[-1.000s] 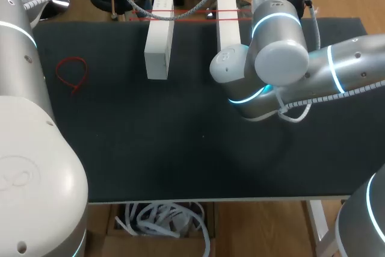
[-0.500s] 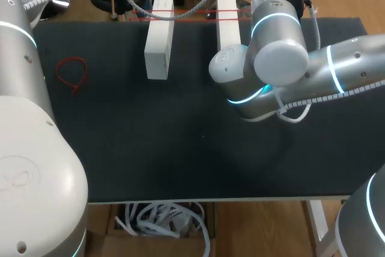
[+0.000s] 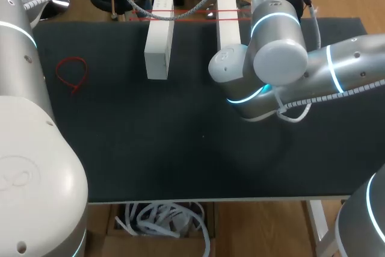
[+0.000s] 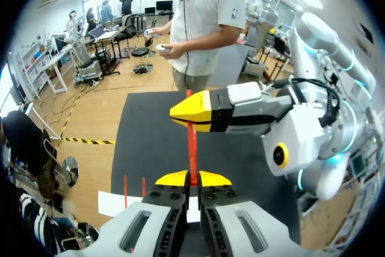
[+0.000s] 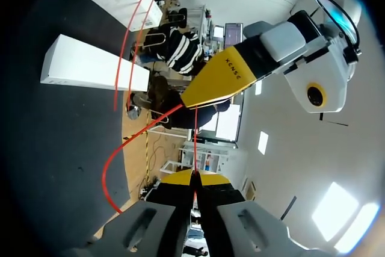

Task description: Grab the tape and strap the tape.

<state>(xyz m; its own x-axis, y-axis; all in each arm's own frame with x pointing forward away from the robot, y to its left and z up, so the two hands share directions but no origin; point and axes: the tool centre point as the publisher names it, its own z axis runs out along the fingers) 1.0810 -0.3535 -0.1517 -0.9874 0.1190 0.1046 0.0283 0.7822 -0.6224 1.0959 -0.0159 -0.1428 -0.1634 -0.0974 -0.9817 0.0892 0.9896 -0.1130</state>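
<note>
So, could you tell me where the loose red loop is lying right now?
In the head view the loose red loop lies on the table's left side, left of the left white block and apart from it.

Two white blocks (image 3: pixel 157 46), two hands (image 4: pixel 192 178) — red tape (image 4: pixel 192 148), several pieces.

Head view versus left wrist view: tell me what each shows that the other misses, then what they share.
Head view only: the loose red loop lying on the table and both white blocks whole. Left wrist view only: the left gripper shut on the red tape, the right gripper just ahead. Both: the tape and the right arm.
</note>
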